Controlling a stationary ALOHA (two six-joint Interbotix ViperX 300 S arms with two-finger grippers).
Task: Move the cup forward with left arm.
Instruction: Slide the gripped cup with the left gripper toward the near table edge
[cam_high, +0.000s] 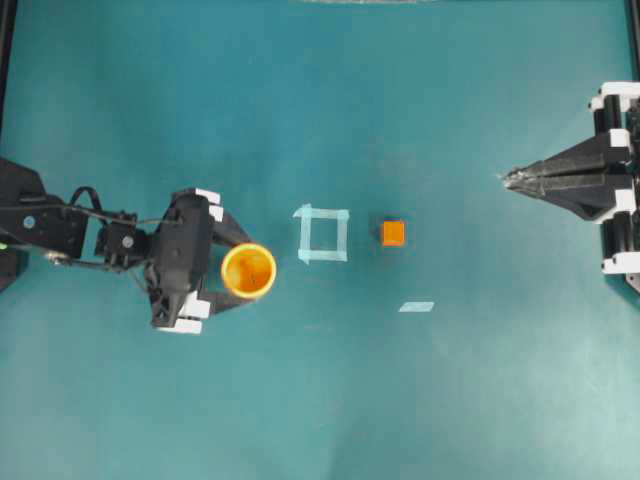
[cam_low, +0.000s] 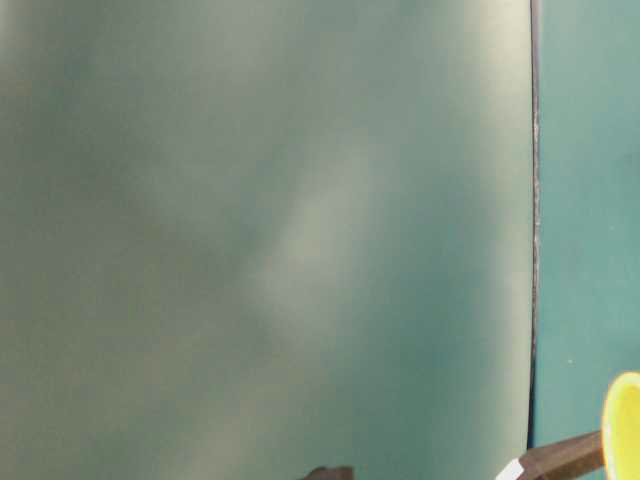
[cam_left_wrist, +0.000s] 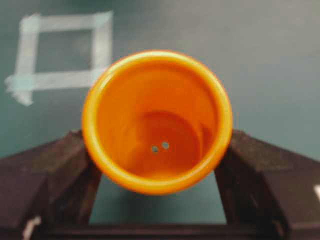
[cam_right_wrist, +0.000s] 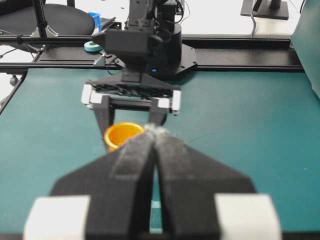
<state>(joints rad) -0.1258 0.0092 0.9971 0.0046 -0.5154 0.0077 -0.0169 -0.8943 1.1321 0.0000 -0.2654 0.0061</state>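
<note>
The yellow-orange cup (cam_high: 248, 270) stands left of centre on the teal table, between the two black fingers of my left gripper (cam_high: 238, 269). In the left wrist view the cup (cam_left_wrist: 157, 120) fills the middle and both fingers (cam_left_wrist: 70, 165) press against its sides, so the gripper (cam_left_wrist: 157, 155) is shut on it. The right wrist view shows the cup (cam_right_wrist: 121, 134) and the left gripper (cam_right_wrist: 130, 125) from the front. The table-level view shows only the cup's rim (cam_low: 625, 420). My right gripper (cam_high: 508, 180) is shut and empty at the far right, also seen in its own view (cam_right_wrist: 154, 131).
A pale tape square (cam_high: 322, 233) lies just right of the cup, also in the left wrist view (cam_left_wrist: 62, 50). A small orange cube (cam_high: 393, 233) sits right of the square. A short tape strip (cam_high: 416, 307) lies below the cube.
</note>
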